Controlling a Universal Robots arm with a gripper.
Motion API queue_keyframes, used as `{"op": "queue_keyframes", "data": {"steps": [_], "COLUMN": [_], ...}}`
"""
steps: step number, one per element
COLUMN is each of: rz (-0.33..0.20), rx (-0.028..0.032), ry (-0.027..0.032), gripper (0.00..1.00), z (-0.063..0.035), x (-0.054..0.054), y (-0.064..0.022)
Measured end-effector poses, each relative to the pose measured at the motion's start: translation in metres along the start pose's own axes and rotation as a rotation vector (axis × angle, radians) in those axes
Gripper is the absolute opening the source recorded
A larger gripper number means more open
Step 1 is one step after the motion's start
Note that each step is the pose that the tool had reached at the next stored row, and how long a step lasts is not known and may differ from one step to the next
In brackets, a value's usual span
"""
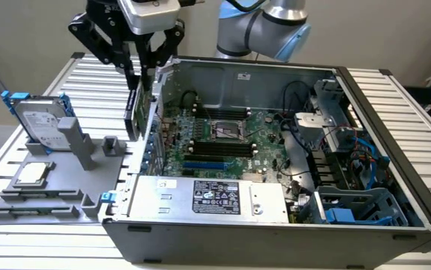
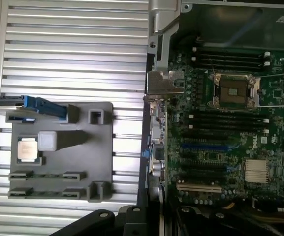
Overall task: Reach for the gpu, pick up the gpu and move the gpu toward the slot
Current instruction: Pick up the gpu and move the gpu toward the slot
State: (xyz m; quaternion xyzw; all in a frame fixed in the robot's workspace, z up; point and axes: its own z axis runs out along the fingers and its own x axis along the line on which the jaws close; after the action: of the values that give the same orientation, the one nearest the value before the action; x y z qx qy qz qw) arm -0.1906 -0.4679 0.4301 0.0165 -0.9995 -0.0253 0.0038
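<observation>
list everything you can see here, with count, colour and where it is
gpu: 1, green, held upright at the case's open edge
computer case: 1, dark grey, on the slatted table
motherboard: 1, green, inside the case
power supply: 1, silver, at the case's near wall
parts holder: 1, grey, exterior view's left of the case
hard drive: 1, silver with blue rails, upright in the holder
processor chip: 1, silver, flat on the holder
table: 1, pale slatted metal
gripper: 1, black, shut on the gpu
</observation>
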Motion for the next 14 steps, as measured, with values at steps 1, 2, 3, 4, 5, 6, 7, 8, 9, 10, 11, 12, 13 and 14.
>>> {"op": "queue_keyframes", "data": {"steps": [1, 2, 3, 4, 5, 6, 7, 8, 9, 10, 11, 12, 13, 14], "rz": [0.000, 0.000, 0.000, 0.000, 0.000, 0.000, 0.000, 0.000, 0.000, 0.000, 0.000, 0.000, 0.000, 0.000], "rx": [-0.0021, -0.0038, -0.0055, -0.0070, -0.0082, -0.0093, -0.0100, -0.0106, -0.0110, -0.0111, -0.0110, -0.0111, -0.0111, -0.0111], "ry": [-0.0002, -0.0002, -0.0002, -0.0003, -0.0003, -0.0004, -0.0004, -0.0003, -0.0003, -0.0002, -0.0002, -0.0001, 0.0000, 0.0000], "gripper": [0.26, 0.26, 0.26, 0.26, 0.26, 0.26, 0.26, 0.26, 0.26, 0.26, 0.26, 0.26, 0.26, 0.26], "z": [0.0000, -0.0001, -0.0002, -0.0002, -0.0002, -0.0003, -0.0004, -0.0004, -0.0004, -0.0005, -0.0005, -0.0005, -0.0004, -0.0003], "x": [-0.005, -0.009, -0.014, -0.018, -0.023, -0.027, -0.032, -0.036, -0.041, -0.046, -0.050, -0.055, -0.059, -0.064], "y": [-0.0001, -0.0003, -0.0004, -0.0006, -0.0007, -0.0009, -0.0010, -0.0012, -0.0013, -0.0014, -0.0013, -0.0013, -0.0011, -0.0009]}}
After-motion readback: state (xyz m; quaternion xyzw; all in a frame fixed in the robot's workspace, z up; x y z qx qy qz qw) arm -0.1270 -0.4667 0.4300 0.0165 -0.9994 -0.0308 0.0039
